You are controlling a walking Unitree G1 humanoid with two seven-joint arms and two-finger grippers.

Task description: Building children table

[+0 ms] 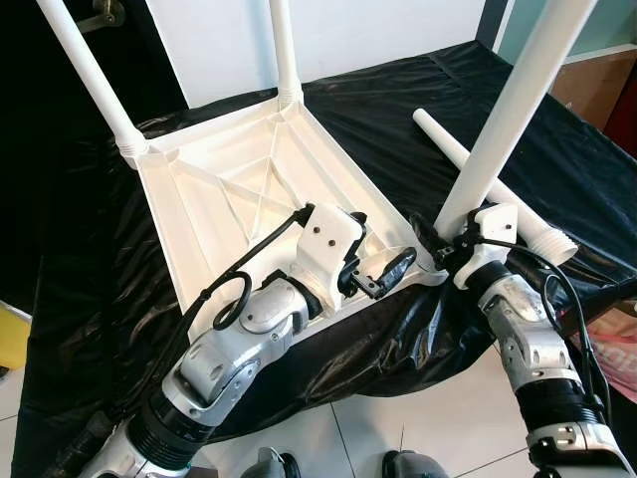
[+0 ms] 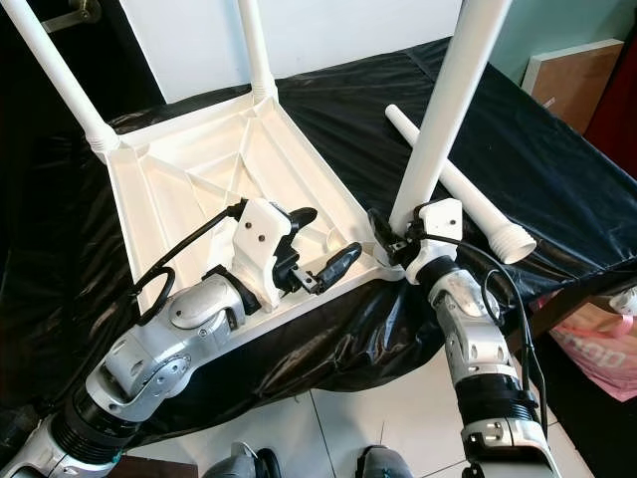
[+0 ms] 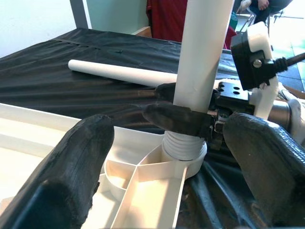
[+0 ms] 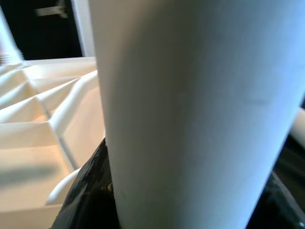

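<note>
Nearest the robot, over the front edge of the black plastic sheet, both silver arms reach in. On the left, the left gripper hovers over the near corner of the upturned white tabletop, its two black fingers spread wide and holding nothing; from the left wrist view those fingers frame the corner socket without touching it. Just beside it, the right gripper is clamped round the base of a white table leg, fingers closed tight on the tube right above its threaded collar, which sits in that near right corner socket. This leg stands tilted, leaning away to the right as it rises.

Behind the grippers, the tabletop lies underside up on the sheet, its ribs and diagonal braces showing. Beyond the gripped leg, a loose leg lies flat on the sheet, threaded end toward the robot. At the far corners, two more legs stand upright in their sockets.
</note>
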